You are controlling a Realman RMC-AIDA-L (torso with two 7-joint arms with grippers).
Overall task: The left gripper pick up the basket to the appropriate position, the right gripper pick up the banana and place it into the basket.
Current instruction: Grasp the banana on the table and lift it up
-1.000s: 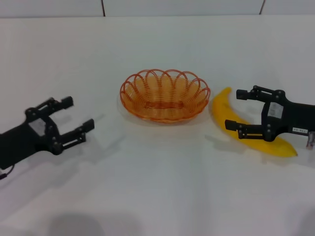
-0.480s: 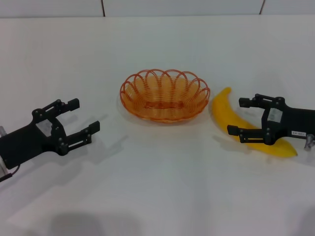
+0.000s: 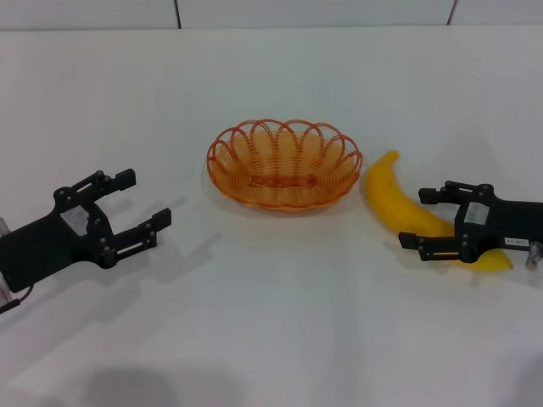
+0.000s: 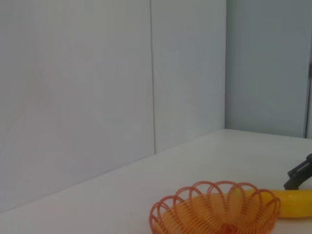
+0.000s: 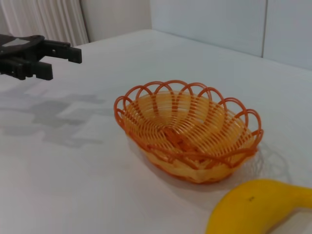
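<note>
Nearest, on the white table (image 3: 271, 339), the left gripper (image 3: 134, 205) hovers with jaws spread, holding nothing; its small white label is too small to read. The right gripper (image 3: 427, 218), jaws spread astride the banana (image 3: 392, 193), bears unreadable labels. Farther back, the basket (image 3: 284, 163) sits mid-table, open surface all around, the banana just beside it.

basket (image 3: 284, 164) mid-table, banana (image 3: 393, 201) just right, left pincer (image 3: 142, 206) well left.
</note>
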